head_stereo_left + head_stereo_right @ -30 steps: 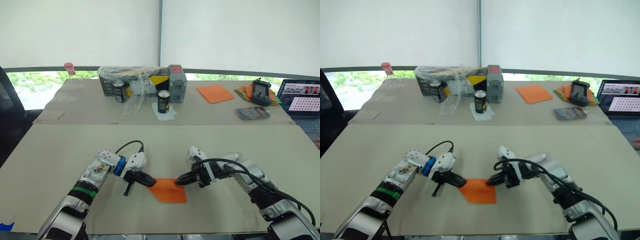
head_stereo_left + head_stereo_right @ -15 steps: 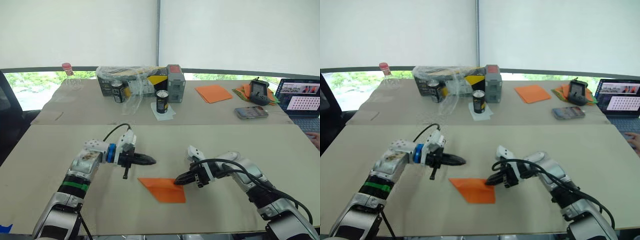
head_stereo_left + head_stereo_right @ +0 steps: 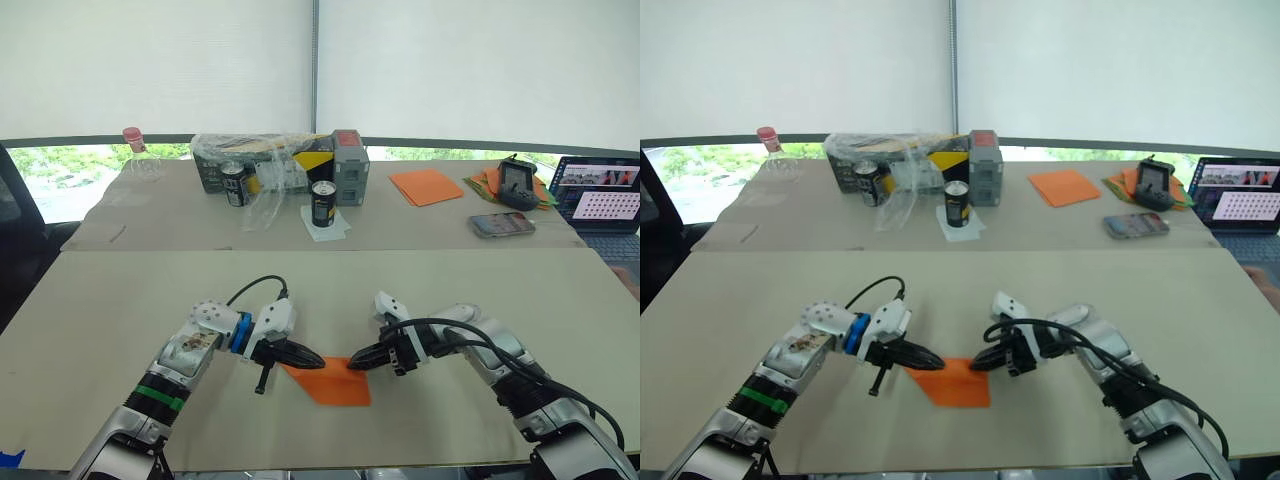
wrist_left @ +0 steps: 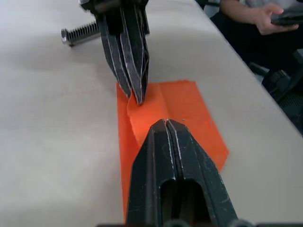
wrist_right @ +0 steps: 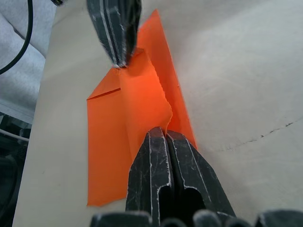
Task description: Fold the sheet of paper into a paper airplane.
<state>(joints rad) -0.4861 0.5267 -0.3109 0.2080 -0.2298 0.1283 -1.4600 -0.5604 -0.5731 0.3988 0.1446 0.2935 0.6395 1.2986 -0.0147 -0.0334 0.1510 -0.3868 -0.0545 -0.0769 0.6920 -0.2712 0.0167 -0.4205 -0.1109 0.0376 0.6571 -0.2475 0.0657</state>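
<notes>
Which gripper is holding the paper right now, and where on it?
Both. The right gripper pinches the raised flap of the orange paper at one end; the left gripper is shut on the flap's other end.

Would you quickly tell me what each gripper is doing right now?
Left gripper: shut, tips on the folded orange sheet of paper.
Right gripper: shut on the paper's raised flap.

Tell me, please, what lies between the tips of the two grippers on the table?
The folded sheet of paper lies between them. The left gripper touches its left end and the right gripper its right edge, both with fingers together; both wrist views show this closely.
</notes>
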